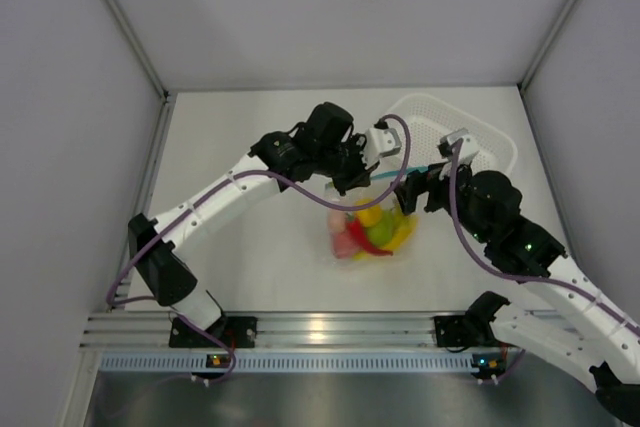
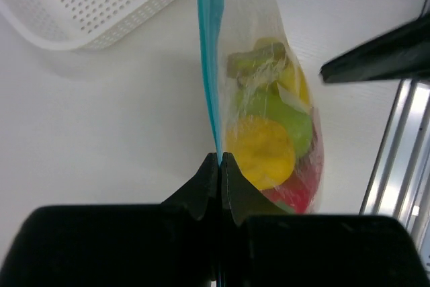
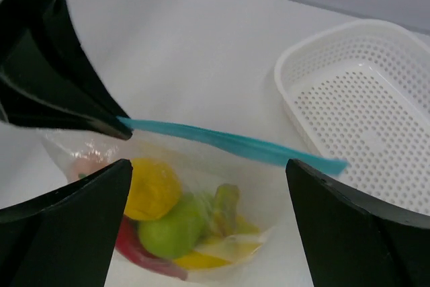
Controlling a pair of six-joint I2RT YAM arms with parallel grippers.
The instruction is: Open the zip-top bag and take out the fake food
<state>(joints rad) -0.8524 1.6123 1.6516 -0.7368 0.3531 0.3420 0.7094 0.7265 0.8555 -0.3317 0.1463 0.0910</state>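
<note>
The clear zip-top bag [image 1: 372, 230] hangs by its light blue zip strip [image 2: 209, 52], which looks closed. My left gripper [image 2: 220, 157] is shut on one end of the strip; it also shows in the top view [image 1: 352, 175]. Inside the bag are a yellow-orange round fruit [image 2: 259, 152], a green pear [image 2: 285, 115], a red chili [image 2: 295, 193], the yellow banana bunch [image 3: 201, 260] and a pink piece [image 3: 87, 166]. My right gripper [image 3: 208, 166] is open and empty. Its fingers [image 3: 74, 199] stand on either side of the bag, just below the strip [image 3: 228, 142], not touching it.
A white perforated basket [image 1: 492, 137] stands at the back right, close behind the bag's free strip end; it also shows in the right wrist view [image 3: 295, 72]. An aluminium rail [image 1: 320, 329] runs along the near table edge. Grey walls enclose the table.
</note>
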